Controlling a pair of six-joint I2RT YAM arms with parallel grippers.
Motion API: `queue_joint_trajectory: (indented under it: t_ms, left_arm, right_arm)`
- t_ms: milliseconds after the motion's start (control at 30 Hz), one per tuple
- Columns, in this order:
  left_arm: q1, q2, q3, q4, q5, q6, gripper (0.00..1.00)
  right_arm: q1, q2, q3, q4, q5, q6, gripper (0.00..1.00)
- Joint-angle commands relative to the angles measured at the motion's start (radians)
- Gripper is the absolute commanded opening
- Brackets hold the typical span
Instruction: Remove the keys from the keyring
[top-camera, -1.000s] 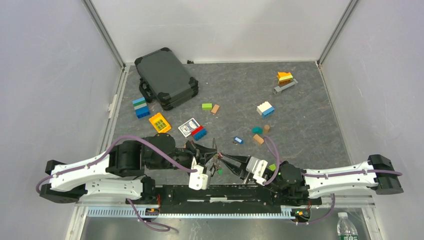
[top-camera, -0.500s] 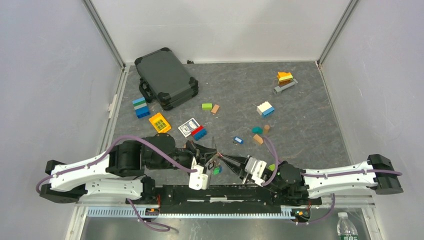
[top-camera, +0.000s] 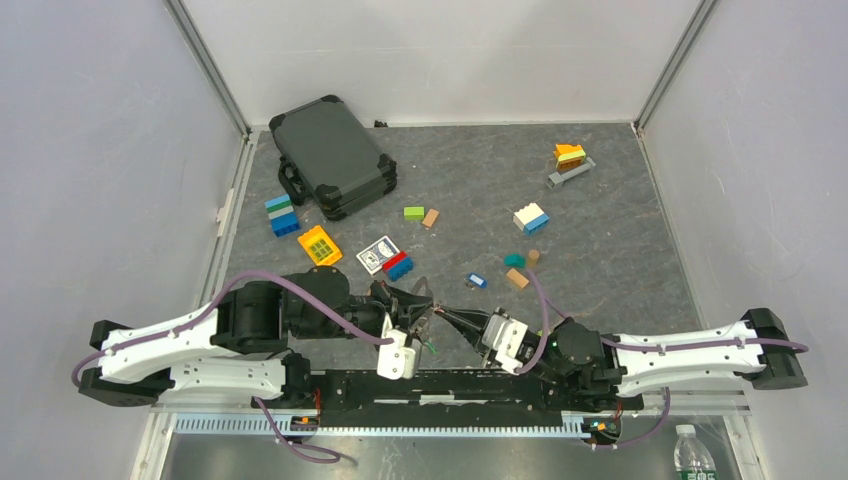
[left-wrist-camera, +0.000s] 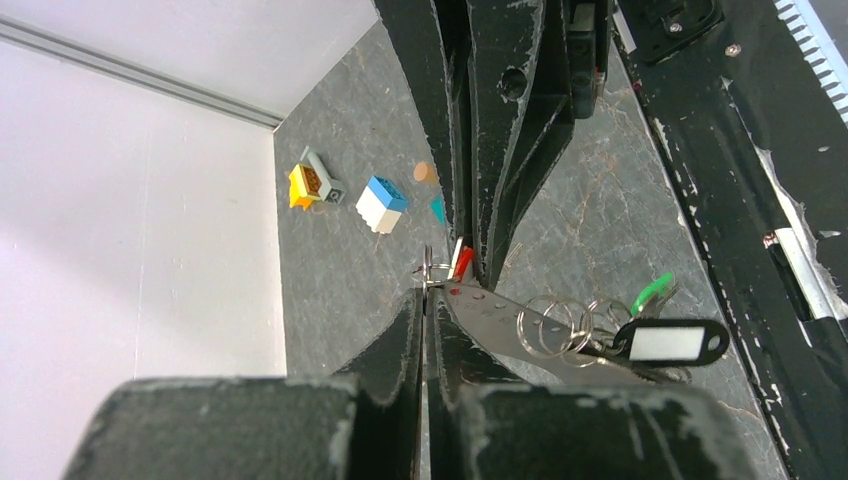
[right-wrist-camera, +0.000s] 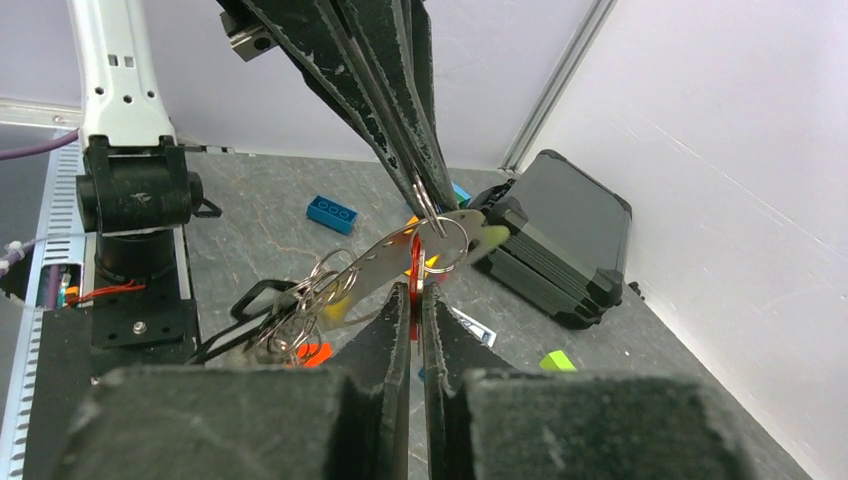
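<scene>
I have the left gripper (right-wrist-camera: 425, 200) clamped on the upper end of the long grey metal keyring (right-wrist-camera: 375, 268). It hangs mid-air, slanting down away from the right gripper (right-wrist-camera: 415, 292), whose fingers are pinched on the tiny red-headed key (right-wrist-camera: 415, 258).

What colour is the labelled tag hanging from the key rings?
Black tag with white centre; clearest in left wrist view.

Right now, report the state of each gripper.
Left gripper: closed, pinching the keyring.
Right gripper: closed on a red key.
</scene>
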Motion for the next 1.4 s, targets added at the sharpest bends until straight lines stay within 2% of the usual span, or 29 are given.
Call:
queue_joint_trajectory:
  t_ms: [0, 633, 1133, 1367]
  left_arm:
    - [-0.002, -0.012, 0.012, 0.054, -0.005, -0.024, 0.02]
    - [-0.002, -0.007, 0.025, 0.014, -0.026, 0.005, 0.02]
    - [-0.002, 0.003, 0.055, -0.067, -0.013, 0.071, 0.02]
    - [-0.002, -0.004, 0.054, -0.076, -0.013, 0.072, 0.02]
  right_arm:
    - [0.001, -0.031, 0.099, -0.118, -0.052, -0.023, 0.01]
    - [0.001, -0.077, 0.267, -0.461, -0.111, -0.018, 0.0]
    - [0.001, 0.041, 0.519, -0.886, -0.074, 0.008, 0.0]
    - [0.001, 0.064, 0.57, -0.977, -0.039, 0.0, 0.0]
